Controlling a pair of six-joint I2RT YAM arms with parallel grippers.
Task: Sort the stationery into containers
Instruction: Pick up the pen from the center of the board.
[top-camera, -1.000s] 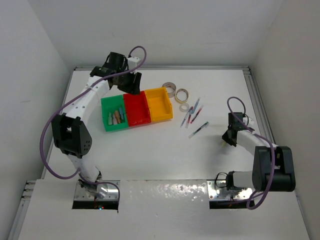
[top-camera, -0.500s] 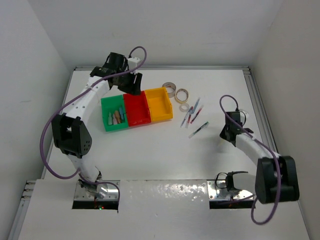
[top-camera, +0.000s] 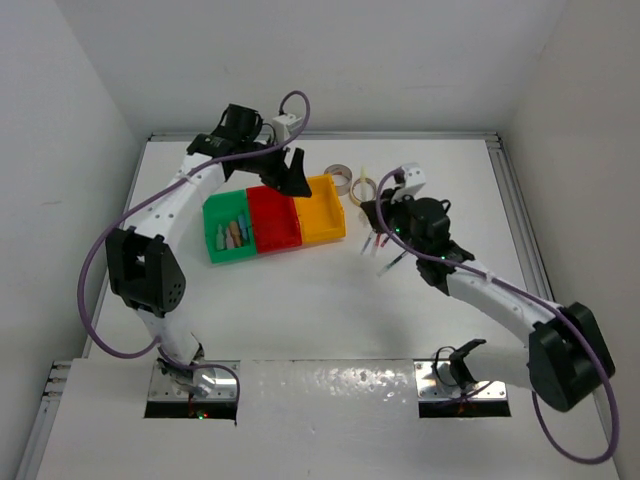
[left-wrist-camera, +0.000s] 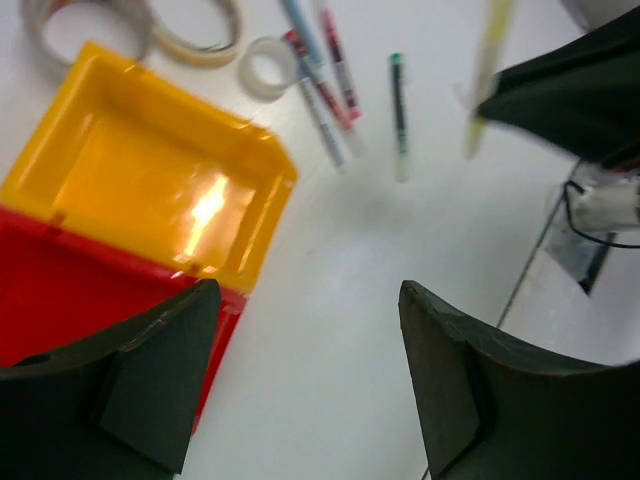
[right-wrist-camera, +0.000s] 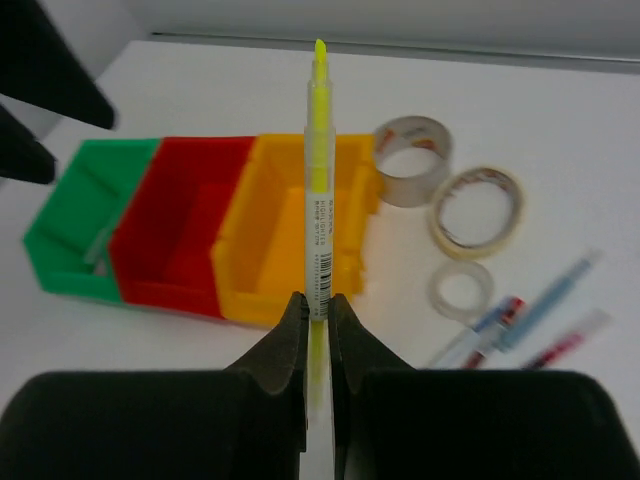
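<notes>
My right gripper (right-wrist-camera: 318, 305) is pinched tight on a yellow highlighter (right-wrist-camera: 318, 150), which sticks straight out past the fingertips, in the air near the yellow bin (right-wrist-camera: 245, 270). My left gripper (left-wrist-camera: 308, 295) hangs over the red bin (left-wrist-camera: 50, 300), jaws wide, with nothing between them. 3 tape rolls (right-wrist-camera: 478, 210) and several pens (right-wrist-camera: 540, 310) lie right of the bins. Pastel markers (top-camera: 232, 235) sit in the green bin (top-camera: 215, 210).

A white surface (top-camera: 300, 310) sits boxed in by plain white walls (top-camera: 330, 60): one beyond the left hand (top-camera: 292, 178), one to either side. A metal rail (top-camera: 450, 134) edges its far side. The light is soft and even.
</notes>
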